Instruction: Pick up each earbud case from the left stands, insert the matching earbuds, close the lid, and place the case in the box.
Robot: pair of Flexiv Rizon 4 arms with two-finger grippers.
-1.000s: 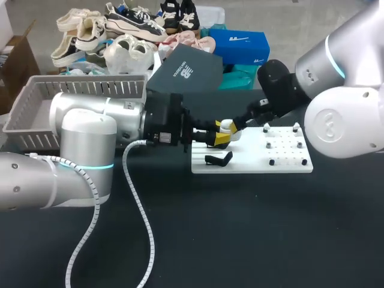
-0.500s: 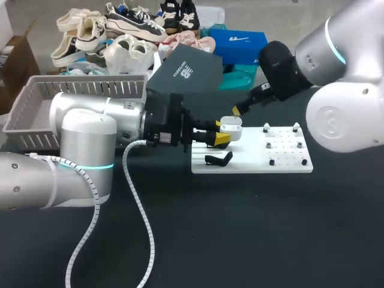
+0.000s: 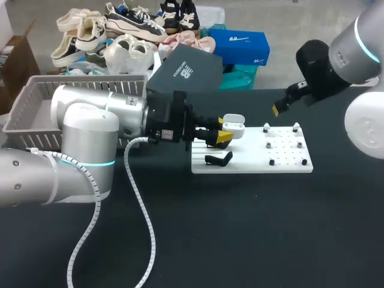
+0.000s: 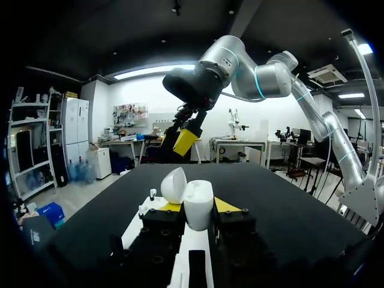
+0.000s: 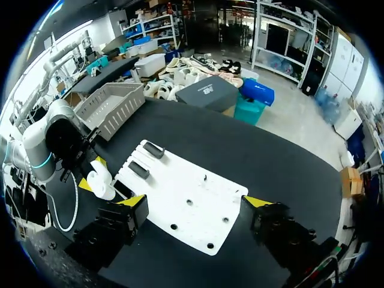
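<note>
Gripping the earbud case (image 4: 198, 201) (lid up) is my left claw (image 3: 222, 131); right claw (image 5: 195, 203) gapes empty.

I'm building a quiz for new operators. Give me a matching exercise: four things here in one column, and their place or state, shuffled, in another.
1 case
2 right gripper
3 basket
4 black stand

a open, holding nothing
b grey, with slatted walls
c lid up, in the left gripper
d empty, on the board

Pairs: 1-c, 2-a, 3-b, 4-d.

L gripper (image 3: 222, 135) clamped on case (image 3: 233, 125), arm outstretched — R gripper (image 3: 276, 110) raised, wide open
</note>
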